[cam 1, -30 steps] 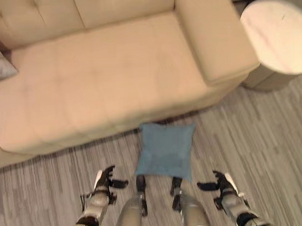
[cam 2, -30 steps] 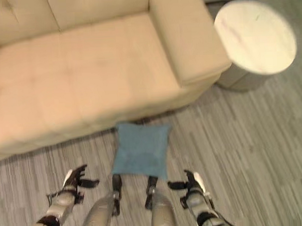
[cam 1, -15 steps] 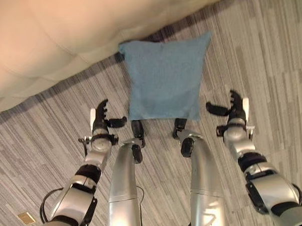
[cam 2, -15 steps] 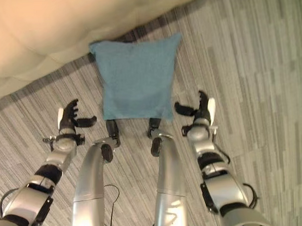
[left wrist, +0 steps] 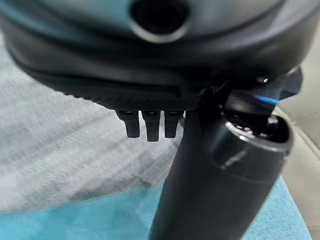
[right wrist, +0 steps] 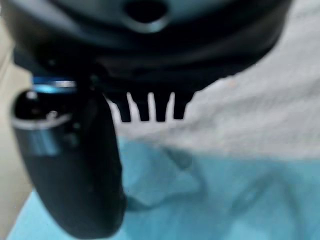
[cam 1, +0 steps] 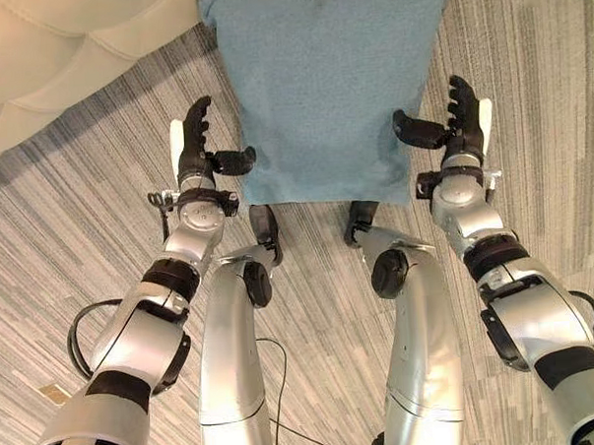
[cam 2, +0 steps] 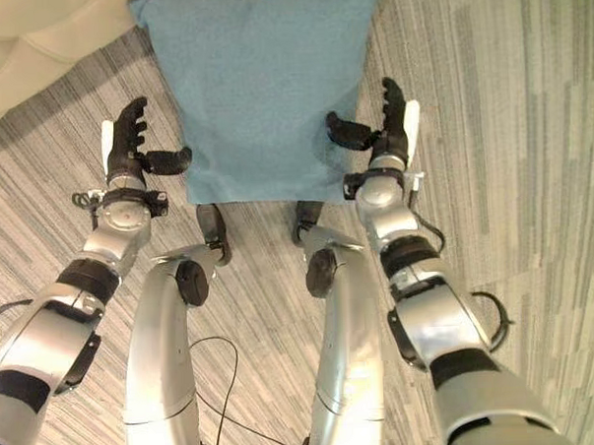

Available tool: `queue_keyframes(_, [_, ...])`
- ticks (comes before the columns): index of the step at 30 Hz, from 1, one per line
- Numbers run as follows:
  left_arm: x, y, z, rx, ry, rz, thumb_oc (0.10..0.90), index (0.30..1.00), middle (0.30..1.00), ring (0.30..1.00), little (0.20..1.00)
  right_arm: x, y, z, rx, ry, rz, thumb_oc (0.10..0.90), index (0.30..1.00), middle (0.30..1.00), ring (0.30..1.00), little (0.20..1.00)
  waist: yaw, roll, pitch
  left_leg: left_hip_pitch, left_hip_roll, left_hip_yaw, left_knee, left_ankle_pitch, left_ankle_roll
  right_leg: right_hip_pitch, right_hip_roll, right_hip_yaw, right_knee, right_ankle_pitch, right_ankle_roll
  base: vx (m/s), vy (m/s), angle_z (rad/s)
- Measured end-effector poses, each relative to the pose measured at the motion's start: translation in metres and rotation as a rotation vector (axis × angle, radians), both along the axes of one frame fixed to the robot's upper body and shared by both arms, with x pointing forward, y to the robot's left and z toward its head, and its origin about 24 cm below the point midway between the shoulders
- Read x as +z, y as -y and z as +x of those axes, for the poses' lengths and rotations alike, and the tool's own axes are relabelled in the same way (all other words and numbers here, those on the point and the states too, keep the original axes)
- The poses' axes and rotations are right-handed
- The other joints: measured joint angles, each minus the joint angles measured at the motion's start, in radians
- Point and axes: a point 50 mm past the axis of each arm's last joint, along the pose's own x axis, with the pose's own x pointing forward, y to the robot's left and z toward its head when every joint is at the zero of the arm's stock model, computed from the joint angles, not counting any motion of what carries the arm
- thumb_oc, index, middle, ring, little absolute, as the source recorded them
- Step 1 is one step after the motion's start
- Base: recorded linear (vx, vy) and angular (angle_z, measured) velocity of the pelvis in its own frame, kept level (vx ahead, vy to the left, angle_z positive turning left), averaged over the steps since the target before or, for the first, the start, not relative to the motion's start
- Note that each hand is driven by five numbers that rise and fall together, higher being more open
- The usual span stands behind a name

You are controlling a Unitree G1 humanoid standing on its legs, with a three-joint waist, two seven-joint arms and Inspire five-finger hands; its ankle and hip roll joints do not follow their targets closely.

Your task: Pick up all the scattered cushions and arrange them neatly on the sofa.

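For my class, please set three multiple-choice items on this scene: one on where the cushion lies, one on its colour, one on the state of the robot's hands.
1. Where does the cushion lie?
A. on the sofa seat
B. on the floor beside the sofa
C. on a round table

2. What colour is it?
A. blue
B. red
C. yellow

3. How are the left hand and right hand?
A. both curled shut, holding nothing
B. one clutches a cushion corner
C. both open, one on each side of the cushion

Key: 1 B, it lies flat on the striped floor below the sofa edge; 2 A, its cloth is blue; 3 C, fingers straight, thumbs pointing inward.
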Motion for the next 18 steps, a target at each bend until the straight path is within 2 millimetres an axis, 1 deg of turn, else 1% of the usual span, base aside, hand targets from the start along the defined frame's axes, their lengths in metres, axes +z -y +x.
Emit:
queue_keyframes(1, [0.005,0.004,0.001,-0.009,0.013,-0.008,0.800,0.900,0.900,0.900,0.900,0.005,-0.010,0.001,0.024,0.014,0.005,0.800,0.900,0.900,0.900,0.900,0.001,0.001,0.001,-0.005,0.000,0.000,0.002,-0.001,0.001,-0.006,-0.001,0.001,0.002,-0.001,0.000,0.00,0.000,0.00])
queue_keyframes(2, [0.005,0.010,0.001,-0.017,0.012,-0.037,0.800,0.900,0.900,0.900,0.900,0.005,-0.023,0.002,0.052,0.015,0.021,0.800,0.900,0.900,0.900,0.900,0.000,0.003,0.005,-0.006,-0.002,0.002,0.005,-0.001,0.002,-0.009,-0.002,0.006,0.007,-0.002,0.002,0.00,0.000,0.00])
queue_keyframes(4, [0.004,0.023,0.002,-0.044,0.007,-0.067,0.800,0.900,0.900,0.900,0.900,0.003,-0.032,0.003,0.067,0.013,0.036,0.800,0.900,0.900,0.900,0.900,-0.002,0.003,0.005,-0.006,-0.003,0.002,0.007,-0.002,0.002,-0.009,-0.004,0.006,0.009,-0.002,0.003,0.00,0.000,0.00])
queue_keyframes(5, [0.005,0.035,0.002,-0.073,0.005,-0.078,0.800,0.900,0.900,0.900,0.900,0.003,-0.037,0.003,0.070,0.014,0.052,0.800,0.900,0.900,0.900,0.900,-0.002,0.003,0.005,-0.006,-0.003,0.002,0.013,-0.002,0.004,-0.009,-0.005,0.007,0.014,-0.003,0.003,0.00,0.000,0.00])
queue_keyframes(7, [0.003,0.052,0.002,-0.112,-0.005,-0.126,0.800,0.900,0.900,0.900,0.900,0.004,-0.041,0.003,0.076,0.015,0.068,0.800,0.900,0.900,0.900,0.900,-0.005,0.003,0.005,-0.006,-0.003,0.003,0.013,-0.002,0.004,-0.008,-0.005,0.008,0.014,-0.002,0.004,0.00,0.000,0.00])
queue_keyframes(8, [0.005,0.059,0.001,-0.120,-0.008,-0.169,0.745,0.818,0.818,0.818,0.818,0.004,-0.042,0.003,0.080,0.016,0.078,0.551,0.526,0.526,0.526,0.526,-0.008,0.001,0.006,-0.006,-0.003,0.003,0.015,-0.002,0.004,-0.008,-0.004,0.008,0.015,-0.002,0.004,0.00,0.000,0.00])
queue_keyframes(9, [0.005,0.064,0.001,-0.131,-0.010,-0.189,0.560,0.540,0.540,0.540,0.540,0.004,-0.043,0.003,0.083,0.017,0.086,0.485,0.427,0.427,0.427,0.427,-0.010,0.000,0.007,-0.006,-0.004,0.003,0.016,-0.001,0.003,-0.008,-0.003,0.009,0.016,-0.002,0.005,0.00,0.000,0.00])
queue_keyframes(10, [0.006,0.066,0.001,-0.138,-0.011,-0.202,0.480,0.420,0.420,0.420,0.420,0.004,-0.043,0.003,0.085,0.018,0.098,0.403,0.305,0.305,0.305,0.305,-0.013,-0.002,0.008,-0.005,-0.004,0.003,0.017,-0.001,0.002,-0.007,-0.001,0.009,0.016,-0.001,0.004,0.00,0.000,0.00])
queue_keyframes(11, [0.007,0.065,0.001,-0.134,-0.009,-0.205,0.400,0.300,0.300,0.300,0.300,0.004,-0.043,0.003,0.089,0.023,0.118,0.400,0.300,0.300,0.300,0.300,-0.019,-0.002,0.008,-0.005,-0.003,0.002,0.017,0.000,0.001,-0.007,-0.001,0.008,0.016,0.000,0.004,0.00,0.000,0.00])
queue_keyframes(15, [0.009,0.046,0.003,-0.073,-0.003,-0.221,0.400,0.300,0.300,0.300,0.300,0.005,-0.040,0.001,0.089,0.050,0.180,0.400,0.300,0.300,0.300,0.300,-0.030,-0.006,0.010,0.001,-0.001,0.002,0.017,0.002,-0.002,-0.004,0.006,0.008,0.015,0.006,-0.003,-0.01,0.003,-0.02])
queue_keyframes(18, [0.005,0.044,0.002,-0.070,-0.016,-0.253,0.400,0.300,0.300,0.300,0.300,0.007,-0.040,0.000,0.097,0.064,0.178,0.400,0.300,0.300,0.300,0.300,-0.035,-0.012,0.013,0.008,0.006,-0.001,0.030,0.001,0.000,0.010,0.015,0.008,0.014,0.011,0.000,-0.02,-0.007,-0.05])
